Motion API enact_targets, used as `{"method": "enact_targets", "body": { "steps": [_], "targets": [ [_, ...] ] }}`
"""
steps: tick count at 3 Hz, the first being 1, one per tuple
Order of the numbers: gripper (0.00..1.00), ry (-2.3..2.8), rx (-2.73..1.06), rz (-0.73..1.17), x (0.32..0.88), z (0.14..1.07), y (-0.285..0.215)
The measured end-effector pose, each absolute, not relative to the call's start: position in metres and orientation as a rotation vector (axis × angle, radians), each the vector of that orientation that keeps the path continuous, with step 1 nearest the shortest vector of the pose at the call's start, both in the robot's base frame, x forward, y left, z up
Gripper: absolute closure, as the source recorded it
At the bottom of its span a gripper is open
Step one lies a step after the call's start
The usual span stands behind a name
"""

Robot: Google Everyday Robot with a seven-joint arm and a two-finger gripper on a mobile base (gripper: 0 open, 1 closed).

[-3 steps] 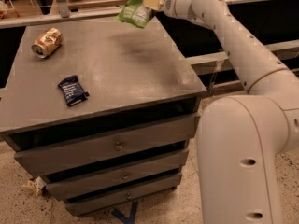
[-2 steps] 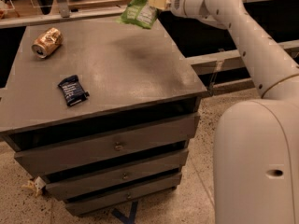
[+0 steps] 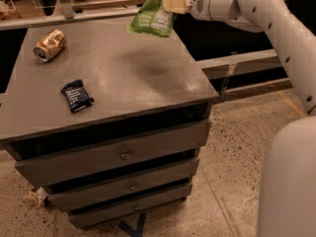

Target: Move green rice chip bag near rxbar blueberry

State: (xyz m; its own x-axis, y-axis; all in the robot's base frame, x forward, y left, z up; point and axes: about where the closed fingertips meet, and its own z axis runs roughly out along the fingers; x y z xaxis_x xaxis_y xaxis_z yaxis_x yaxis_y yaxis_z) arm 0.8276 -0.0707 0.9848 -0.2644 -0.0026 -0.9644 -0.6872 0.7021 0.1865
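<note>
Above the far edge of the desk (image 3: 133,73), toward its right corner: the green chip bag (image 3: 154,11) hangs clear of the surface, carried by the end effector (image 3: 172,5). The arm (image 3: 266,14) reaches in from the right side.

End effector: closed on the bag's upper right edge. Nothing else touches the bag, and it droops down and to the left from that pinch.

Blue bar (image 3: 77,95): lies flat near the front left of the desk, well apart from the bag. Gold can (image 3: 49,44): dented, on its side near the far left corner.

Step in hand (judgement): transport. The bag is picked and lifted but not yet placed.

Next move calls for:
- Carry the bag diagonally across the desk toward the front left.
- Lower it onto bare surface just beside the bar, on the bar's right or far side, not on top of it.
- Keep off the can.
- Release only once the bag rests on the desk.

Risk: the bag is floppy and its low edge will likely touch first. Coming in too low could sweep the bar toward the front edge.
</note>
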Motion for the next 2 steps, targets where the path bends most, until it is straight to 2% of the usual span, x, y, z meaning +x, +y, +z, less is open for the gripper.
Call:
{"method": "enact_targets", "body": {
  "steps": [2],
  "targets": [
    [1.00, 1.744, -0.525, 0.801, 0.773, 0.985, -0.047]
  ]
}}
